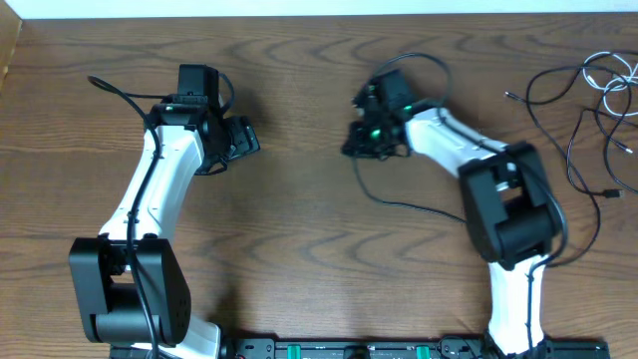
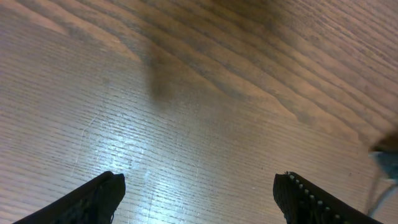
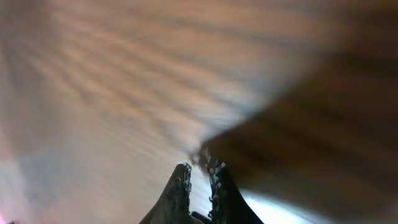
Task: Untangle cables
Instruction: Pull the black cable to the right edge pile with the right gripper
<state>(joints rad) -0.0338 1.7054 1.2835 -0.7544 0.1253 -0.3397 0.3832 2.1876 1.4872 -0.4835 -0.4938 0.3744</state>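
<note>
From overhead, the cables [image 1: 570, 150] lie loosely looped at the far right edge of the wooden table [image 1: 299, 229]. They are several thin black ones with a white cable [image 1: 610, 88] among them near the upper corner, well apart from both tools. The left gripper [image 1: 239, 140] hovers over bare wood left of centre. The right gripper [image 1: 359, 135] sits right of centre, and one thin black cord [image 1: 391, 202] runs from its fingertips, curving down and then rightward until it passes under the right arm [image 1: 508, 199]; the tool has hold of it. In the left wrist view, the left gripper [image 2: 199, 179] is released, its two fingers [image 2: 99, 193] standing wide apart with only table [image 2: 186, 93] grain between them. In the right wrist view, which is blurred, the right gripper [image 3: 199, 167] is clenched, its fingertips [image 3: 181, 177] pressed almost together above the table [image 3: 112, 93]. A small dark speck sits at their tips, and the thin black cord is pinched there.
</note>
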